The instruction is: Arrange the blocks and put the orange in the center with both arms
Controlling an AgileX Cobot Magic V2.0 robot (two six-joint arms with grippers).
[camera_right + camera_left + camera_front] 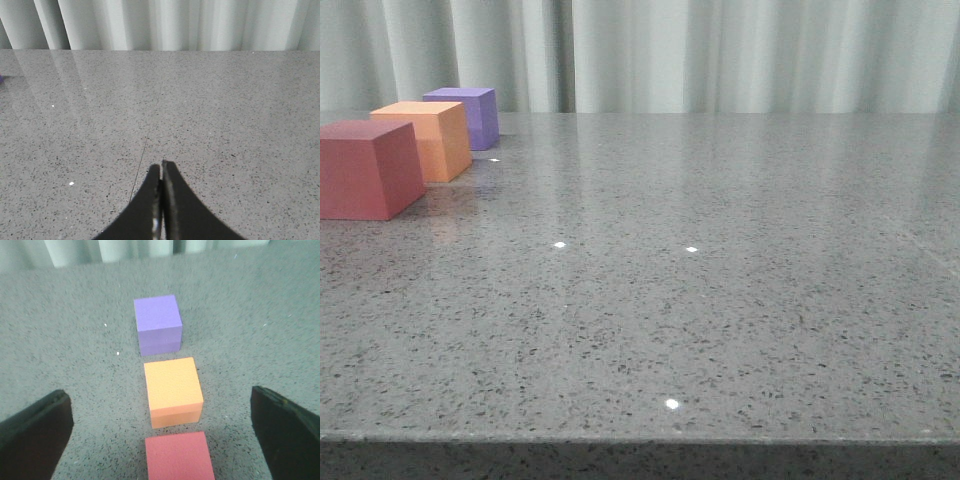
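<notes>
Three cubes stand in a row at the table's far left: the red-pink cube [365,168] nearest, the orange cube [428,138] in the middle, the purple cube [468,115] farthest. The left wrist view shows the same row: red-pink [177,457], orange [172,390], purple [157,322], with small gaps between them. My left gripper [162,432] is open wide above the row, its fingers [32,435] far apart on either side of the red-pink and orange cubes, touching neither. My right gripper [161,167] is shut and empty over bare table. Neither gripper shows in the front view.
The grey speckled tabletop [720,280] stretches from the cubes to the right and front edge. A white curtain [720,50] hangs behind the table. A thin seam line [147,140] runs across the table in the right wrist view.
</notes>
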